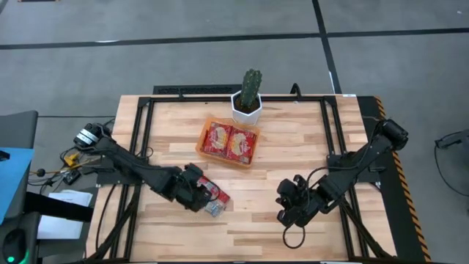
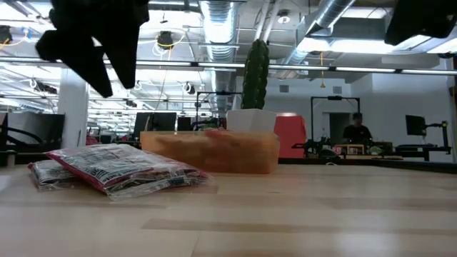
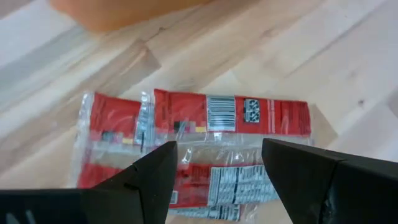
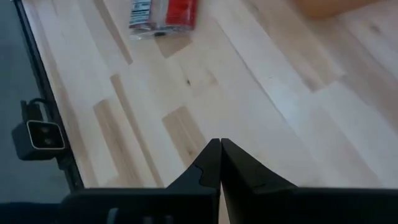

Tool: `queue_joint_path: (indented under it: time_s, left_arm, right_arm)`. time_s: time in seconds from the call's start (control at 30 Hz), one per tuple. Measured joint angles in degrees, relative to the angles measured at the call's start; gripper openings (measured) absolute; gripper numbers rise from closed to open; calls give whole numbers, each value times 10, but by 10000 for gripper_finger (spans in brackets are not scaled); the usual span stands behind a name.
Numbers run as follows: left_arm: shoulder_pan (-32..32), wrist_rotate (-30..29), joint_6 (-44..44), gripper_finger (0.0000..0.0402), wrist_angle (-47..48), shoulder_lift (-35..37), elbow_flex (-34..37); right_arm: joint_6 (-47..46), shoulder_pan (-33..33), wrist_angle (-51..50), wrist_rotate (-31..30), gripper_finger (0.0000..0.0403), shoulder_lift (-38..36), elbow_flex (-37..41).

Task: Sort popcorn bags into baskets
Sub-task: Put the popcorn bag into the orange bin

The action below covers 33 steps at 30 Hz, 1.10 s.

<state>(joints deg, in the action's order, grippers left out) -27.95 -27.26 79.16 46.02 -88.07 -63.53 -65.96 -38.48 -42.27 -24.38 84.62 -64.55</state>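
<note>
Two red popcorn packets (image 1: 215,195) lie stacked back side up on the table, left of centre; they show in the left wrist view (image 3: 205,140) and the low view (image 2: 118,169). My left gripper (image 3: 217,174) is open just above them, touching nothing; it also shows in the high view (image 1: 192,188). The orange basket (image 1: 207,130) sits at the table's far middle and holds two red packets (image 1: 229,141). My right gripper (image 4: 220,155) is shut and empty above bare table, right of centre; it also shows in the high view (image 1: 287,205).
A white pot with a cactus (image 1: 248,103) stands just behind the basket at the far edge. A black frame (image 1: 146,121) runs along the table's left, far and right sides. Bare wood lies between the two grippers.
</note>
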Motion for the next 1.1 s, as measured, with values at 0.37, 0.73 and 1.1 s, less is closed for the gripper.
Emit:
queue_joint_path:
  time_s: [0.37, 0.73, 1.1]
  left_arm:
    - [46, 134, -246, 223, 7, 121, 0]
    - [-11, 53, -7, 223, -80, 316, 209]
    - [-13, -16, 81, 223, -291, 307, 389]
  right_arm:
    - [31, -1, 10, 1, 38, -13, 0]
    - [43, -1, 11, 3, 32, -13, 0]
    - [50, 1, 13, -3, 40, -13, 0]
